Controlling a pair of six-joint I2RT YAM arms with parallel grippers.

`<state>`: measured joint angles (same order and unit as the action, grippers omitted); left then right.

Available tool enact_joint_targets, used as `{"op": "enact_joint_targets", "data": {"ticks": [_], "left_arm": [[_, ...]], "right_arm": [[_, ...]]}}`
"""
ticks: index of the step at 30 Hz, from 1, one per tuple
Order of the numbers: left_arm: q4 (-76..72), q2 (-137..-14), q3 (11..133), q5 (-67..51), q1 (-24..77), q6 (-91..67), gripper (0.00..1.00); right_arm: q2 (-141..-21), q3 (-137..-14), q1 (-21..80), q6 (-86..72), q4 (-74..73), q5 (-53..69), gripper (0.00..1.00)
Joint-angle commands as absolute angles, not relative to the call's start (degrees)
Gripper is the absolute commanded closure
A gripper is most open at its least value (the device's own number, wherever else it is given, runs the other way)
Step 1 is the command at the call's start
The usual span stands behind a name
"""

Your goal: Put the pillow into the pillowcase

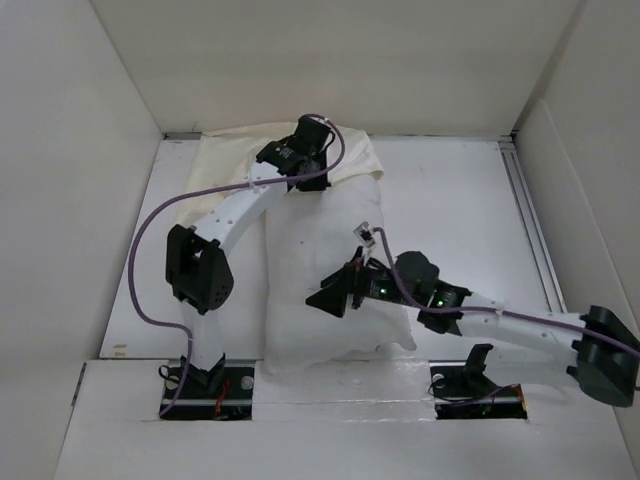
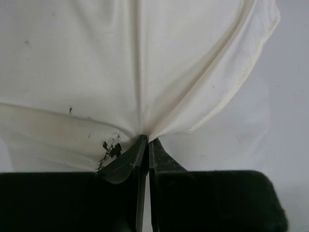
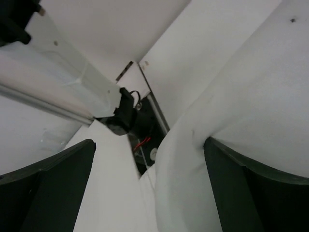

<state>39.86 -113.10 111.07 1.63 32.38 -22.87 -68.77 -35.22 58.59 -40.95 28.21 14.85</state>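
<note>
Cream fabric is pinched between the fingers of the left gripper [image 2: 147,141]. The jaws are pressed together with only the thin cloth between them. Folds of the pillowcase [image 2: 145,63] fan upward from the pinch, and its hemmed edge runs down the upper right of the left wrist view. Dark specks [image 2: 110,149] sit on the cloth just left of the fingertips; whether they are a stain or print I cannot tell.

In the top view this grip is at the upper middle of the frame. There the pillowcase lies bunched along the back wall [image 1: 330,60], and the pillow's top end reaches under the gripper.

The right gripper [image 3: 149,179] has its jaws wide apart — one dark finger at the lower left of its view, the other at the lower right. That right-hand finger presses a dent into the pillow [image 3: 183,193], which bulges up between them.

From above, the pillow [image 1: 310,240] fills the middle of the table [image 1: 460,200], running from the pillowcase down to the near edge. Open table surface shows to the right as far as a metal rail [image 1: 527,215], with a narrower strip at the left beside the side wall. A small white tab [image 1: 366,233] sits over the pillow near the right gripper — too small to read.
</note>
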Motion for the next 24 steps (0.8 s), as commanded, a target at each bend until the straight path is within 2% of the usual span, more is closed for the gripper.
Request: {"op": "enact_joint_targets", "data": {"ticks": [1, 3, 5, 6, 8, 9, 10, 13, 14, 16, 18, 21, 24], "left_arm": [[40.6, -104.2, 103.1, 14.1, 32.9, -27.5, 0.98], [40.6, -99.6, 100.1, 17.6, 31.4, -29.7, 0.96], [39.9, -95.6, 96.8, 19.8, 30.1, -30.4, 0.93], [39.4, -94.4, 96.2, 20.4, 30.1, -31.0, 0.73], [39.4, -92.3, 96.2, 21.0, 30.1, -32.1, 0.47], [39.4, -89.8, 96.2, 20.0, 30.1, -32.1, 0.28], [37.3, -88.3, 96.2, 19.1, 30.9, -32.1, 0.00], [33.9, -83.3, 95.6, 13.7, 32.6, -31.3, 0.00], [31.8, -82.3, 94.8, 5.9, 32.6, -31.3, 0.00], [27.4, -78.8, 89.4, -1.9, 32.6, -31.3, 0.00], [15.0, -76.8, 82.8, -16.9, 32.6, -31.3, 0.00], [4.0, -75.4, 73.1, -22.3, 36.7, -34.1, 0.00], [2.8, -77.6, 70.2, -15.5, 45.0, -34.2, 0.00]], "right_arm": [[-57.4, -34.5, 58.0, -39.6, 21.6, 15.4, 0.00], [-49.3, -35.2, 56.3, -36.0, 11.4, 9.6, 0.00], [-46.2, -35.2, 51.8, -35.3, 7.1, 2.0, 0.00], [-45.7, -35.8, 49.8, -35.3, 5.7, 0.3, 0.00], [-47.5, -36.4, 42.9, -34.8, 4.1, -2.7, 0.00], [-48.9, -36.4, 40.6, -34.8, 4.1, -3.6, 0.00], [-52.3, -37.4, 38.3, -34.1, 4.1, -3.6, 0.00], [-61.7, -42.3, 30.6, -30.3, 4.1, -6.5, 0.00], [-64.6, -44.1, 29.1, -28.8, 4.1, -8.2, 0.00], [-70.2, -49.0, 26.6, -27.1, 4.7, -13.0, 0.00], [-77.3, -51.8, 23.1, -27.1, 4.7, -15.8, 0.00], [-83.5, -54.0, 19.5, -27.9, 9.3, -12.2, 0.00], [-90.1, -57.9, 16.5, -25.0, 10.0, -9.0, 0.00]]}}
